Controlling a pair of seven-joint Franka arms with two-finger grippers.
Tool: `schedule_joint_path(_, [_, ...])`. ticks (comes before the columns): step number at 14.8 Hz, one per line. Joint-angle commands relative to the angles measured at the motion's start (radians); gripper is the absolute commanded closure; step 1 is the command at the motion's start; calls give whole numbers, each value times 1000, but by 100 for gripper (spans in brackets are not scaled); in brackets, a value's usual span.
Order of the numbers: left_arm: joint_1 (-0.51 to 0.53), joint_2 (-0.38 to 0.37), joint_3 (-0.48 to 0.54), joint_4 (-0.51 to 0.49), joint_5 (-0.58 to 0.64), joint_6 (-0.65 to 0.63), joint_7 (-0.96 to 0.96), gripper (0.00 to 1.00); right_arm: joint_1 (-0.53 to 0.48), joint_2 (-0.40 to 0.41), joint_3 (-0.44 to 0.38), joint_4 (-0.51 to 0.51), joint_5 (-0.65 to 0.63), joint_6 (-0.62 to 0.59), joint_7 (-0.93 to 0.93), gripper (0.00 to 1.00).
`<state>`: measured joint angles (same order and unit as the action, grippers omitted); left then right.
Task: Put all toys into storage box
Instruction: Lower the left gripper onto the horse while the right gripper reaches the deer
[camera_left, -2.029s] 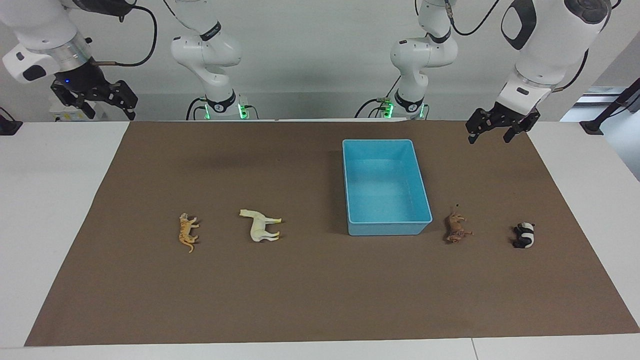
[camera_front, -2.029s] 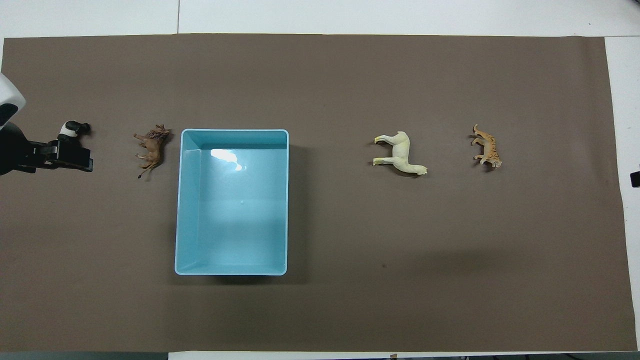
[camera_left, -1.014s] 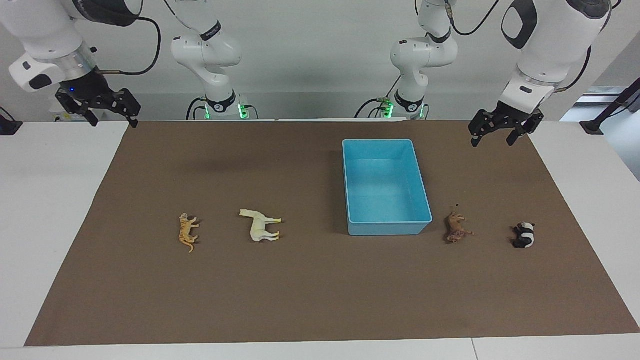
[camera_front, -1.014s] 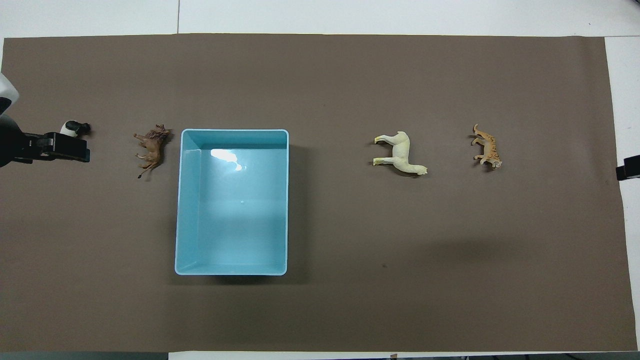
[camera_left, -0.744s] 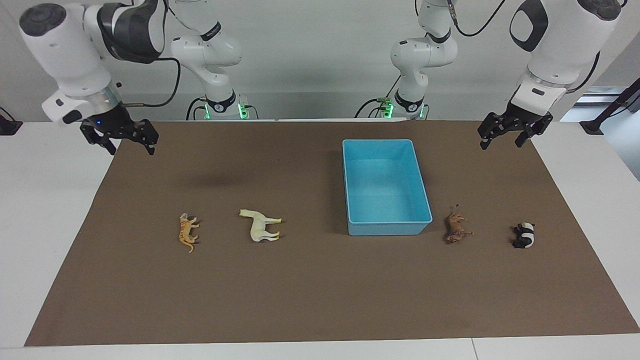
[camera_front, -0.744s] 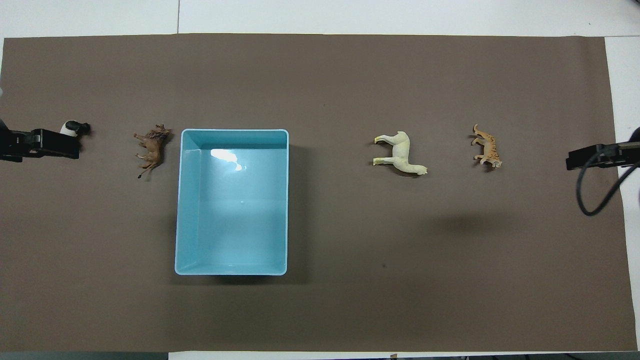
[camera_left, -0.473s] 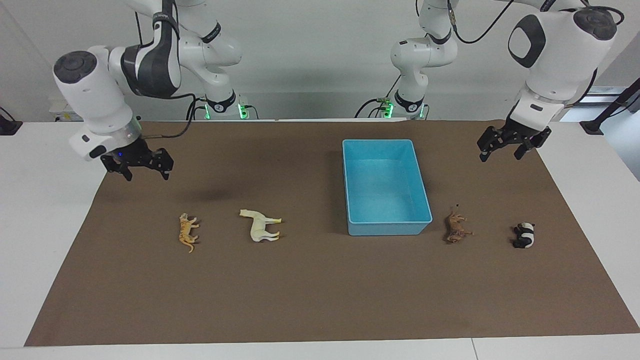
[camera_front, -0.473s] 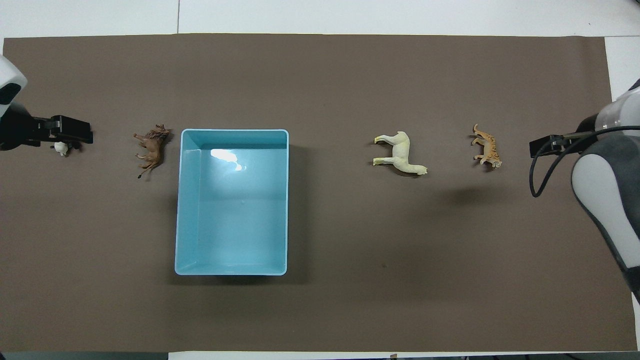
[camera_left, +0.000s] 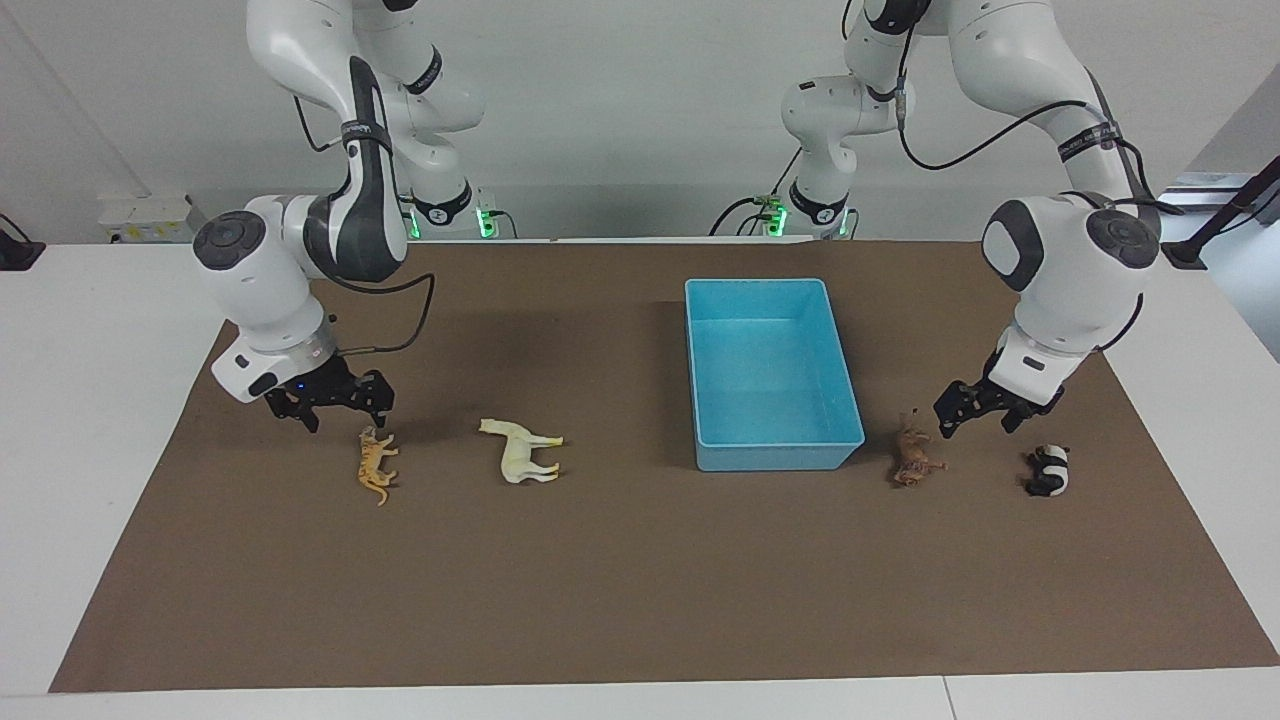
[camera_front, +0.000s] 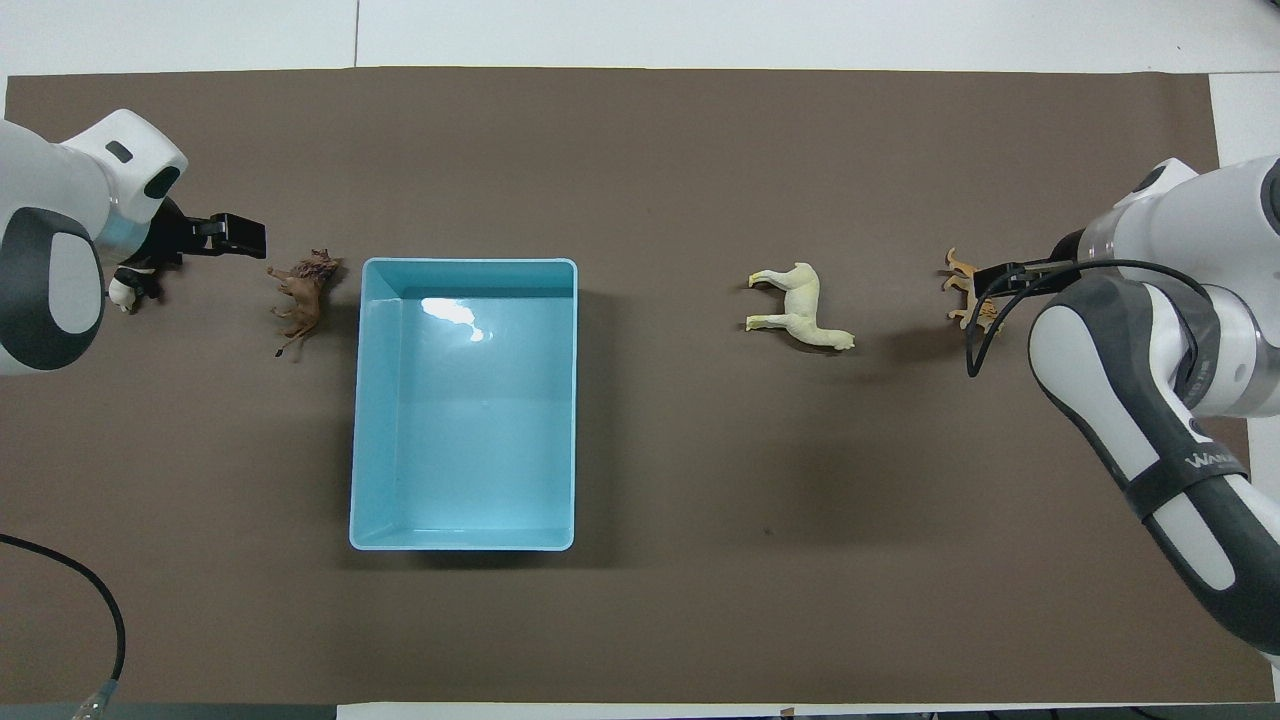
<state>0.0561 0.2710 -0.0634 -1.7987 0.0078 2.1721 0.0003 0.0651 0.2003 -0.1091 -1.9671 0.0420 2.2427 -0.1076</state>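
The mat (camera_left: 640, 560) covered most of the table, giving one plain surface on which every piece lay in easy reach. On it the box (camera_left: 770, 445) stood open and empty, toward the left arm's end, set between the toys so either arm could drop into it. The right arm's side held the horse (camera_left: 520, 450) and the tiger (camera_left: 375, 465); the lion (camera_left: 912, 457), just beside the box, and the panda (camera_left: 1048, 471) lay toward the left arm's end. All four lay in a row level with the box's wall farthest from the robots, none yet inside.

The toys seemed split two to an arm, which explains why both arms came down at once. The right gripper (camera_left: 334, 402) was still well above the mat beside the tiger, jaws spread wide and empty, probably lining up to take it. The left gripper (camera_left: 980, 408) hung between lion and panda, likewise open and holding nothing; which of the two it meant to take could not be told
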Motion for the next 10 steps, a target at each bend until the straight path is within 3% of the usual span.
schedule_joint_path(1, [-7, -32, -6, -112, 3, 66, 15, 0, -4, 36, 5, -13, 21, 58, 2, 0])
schedule_joint_path(6, [-29, 17, -6, -139, 3, 130, 15, 0, -1, 126, 5, -23, 21, 178, -23, 0])
schedule_joint_path(10, [-30, 56, -6, -162, 1, 212, 14, 0, 1, 142, 5, -32, 21, 199, -50, 0])
